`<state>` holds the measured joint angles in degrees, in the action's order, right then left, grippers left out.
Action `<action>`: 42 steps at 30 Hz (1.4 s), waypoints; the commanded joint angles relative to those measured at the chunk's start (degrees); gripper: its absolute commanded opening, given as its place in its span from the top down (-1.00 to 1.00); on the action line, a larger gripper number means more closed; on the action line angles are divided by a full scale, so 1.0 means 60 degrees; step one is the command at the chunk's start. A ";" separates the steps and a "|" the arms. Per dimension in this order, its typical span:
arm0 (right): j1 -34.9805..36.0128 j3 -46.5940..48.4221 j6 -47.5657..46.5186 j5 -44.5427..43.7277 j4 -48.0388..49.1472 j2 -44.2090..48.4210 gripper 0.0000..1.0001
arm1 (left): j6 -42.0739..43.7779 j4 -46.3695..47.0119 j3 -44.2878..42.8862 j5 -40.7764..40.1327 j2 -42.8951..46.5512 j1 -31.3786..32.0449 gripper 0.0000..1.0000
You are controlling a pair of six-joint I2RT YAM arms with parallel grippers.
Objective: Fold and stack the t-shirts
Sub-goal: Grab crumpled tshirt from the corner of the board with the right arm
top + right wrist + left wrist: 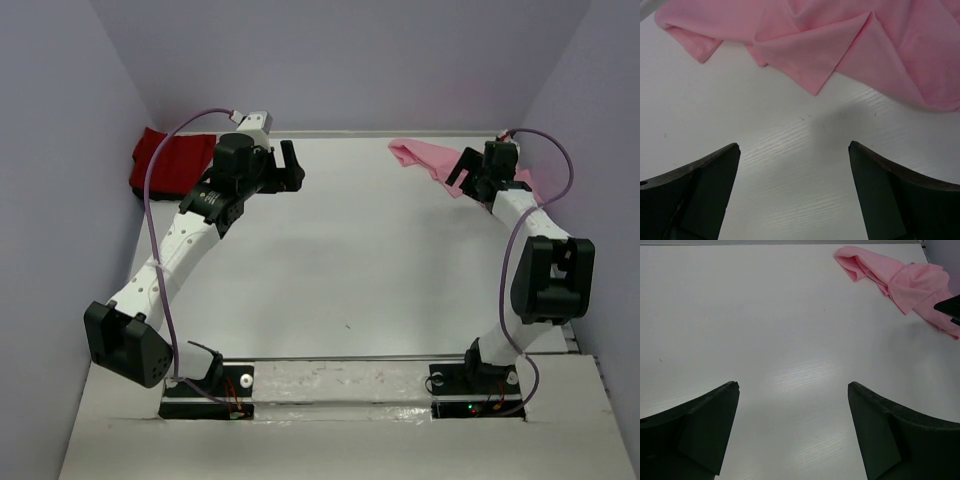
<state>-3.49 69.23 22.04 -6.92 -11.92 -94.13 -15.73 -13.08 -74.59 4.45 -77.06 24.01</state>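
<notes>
Bright, even light from overhead leaves a faint pale sheen on the white table (805, 372) and a soft, blurred shadow just below the pink t-shirt (880, 50), with all views fairly sharp.

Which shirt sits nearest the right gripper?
The pink shirt, crumpled at the far right, just ahead of the open right gripper. The red shirt lies in the far left corner.

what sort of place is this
Probably a robot test cell: a white table boxed in by plain lilac panels, left arm and right arm bolted at its near edge, a pink t-shirt and a red t-shirt on it.
</notes>
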 commanded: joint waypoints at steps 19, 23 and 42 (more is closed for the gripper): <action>-0.0972 0.2685 0.1394 0.1856 0.1064 -0.3941 -0.77 | 0.0145 0.0320 -0.0005 0.0064 0.0436 0.0041 -0.98; -0.0972 0.2729 0.1409 0.1812 0.1094 -0.4233 -0.69 | 0.0131 0.0320 -0.0005 0.0079 0.0406 0.0041 -0.98; -0.0972 0.3828 0.1117 0.1417 0.0186 -0.4762 -0.49 | 0.0160 0.0261 -0.0035 0.0006 0.0406 0.0041 -0.98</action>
<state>-9.30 89.54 29.74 3.36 -9.87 -123.48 -15.51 -13.08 -74.59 4.40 -76.60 24.01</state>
